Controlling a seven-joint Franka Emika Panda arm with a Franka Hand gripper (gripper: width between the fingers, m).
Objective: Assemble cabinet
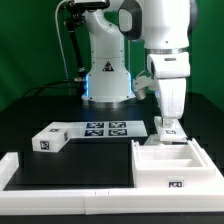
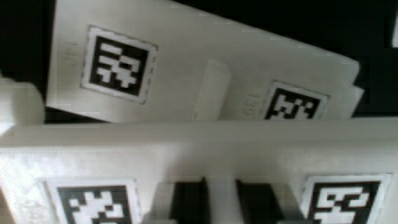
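Note:
My gripper [image 1: 166,122] points straight down at the exterior view's right, just behind the open white cabinet box [image 1: 170,165]. Its fingers stand close together on a small white tagged cabinet piece [image 1: 166,129]. In the wrist view the gripper [image 2: 217,205] shows as two dark fingers with a thin strip of that white piece [image 2: 107,150] between them and a tag on either side. Beyond it lies a white cabinet panel [image 2: 196,70] with two tags. Another white tagged block [image 1: 52,139] lies on the table at the exterior view's left.
The marker board [image 1: 105,128] lies flat on the black table between the block and my gripper. A low white rail [image 1: 60,178] edges the table's front. The robot base [image 1: 105,75] stands at the back.

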